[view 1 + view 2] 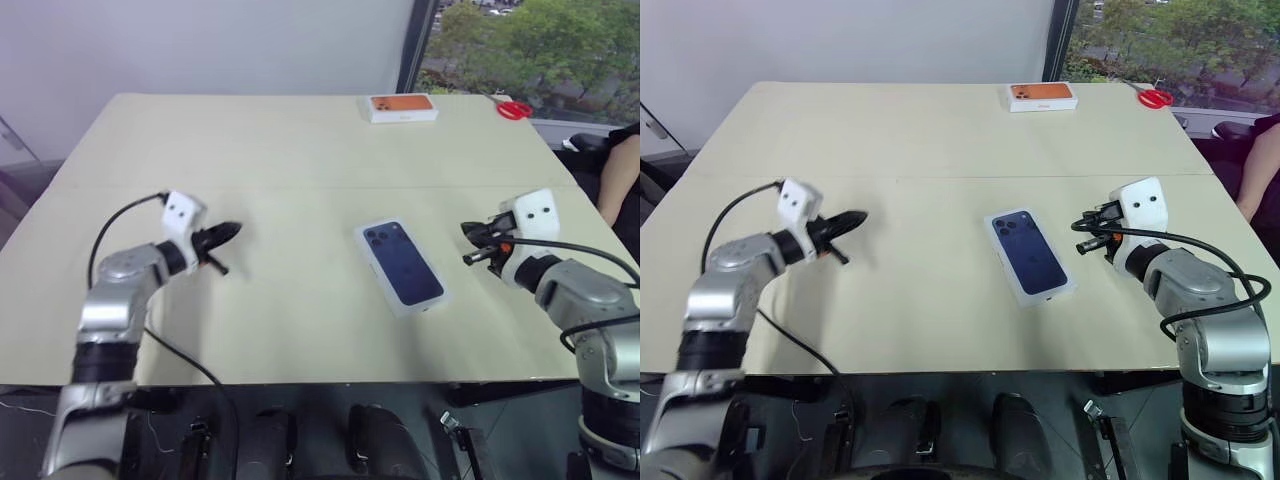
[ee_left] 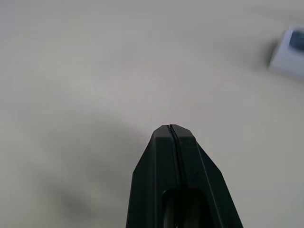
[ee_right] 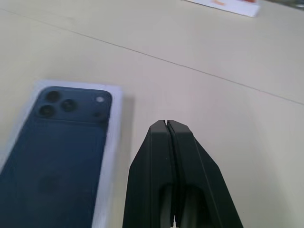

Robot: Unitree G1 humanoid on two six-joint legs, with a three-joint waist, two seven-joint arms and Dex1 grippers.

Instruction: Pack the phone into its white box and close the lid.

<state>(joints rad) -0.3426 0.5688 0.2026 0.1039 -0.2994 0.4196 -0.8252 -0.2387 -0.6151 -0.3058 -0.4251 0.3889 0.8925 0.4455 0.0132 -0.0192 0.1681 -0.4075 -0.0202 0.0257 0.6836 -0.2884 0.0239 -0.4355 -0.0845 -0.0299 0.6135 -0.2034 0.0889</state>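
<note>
Lid [image 1: 402,266] w/ printed phone face-up sits on the box at bench [image 1: 280,150] centre, looks closed. My left hand [image 1: 226,232] at 9 o'clock of it, right hand [image 1: 470,232] at 3, both pinched shut, empty, held clear so nothing gets knocked.

Soft daylight from the window [image 1: 520,50] — faint shadows; left wrist view motion-blurred

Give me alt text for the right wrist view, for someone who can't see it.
The right gripper, its two black fingers shut and empty, points over a beige table beside a white box whose top shows a dark blue phone with a camera cluster. An orange-topped box lies at the table's far edge.
</note>
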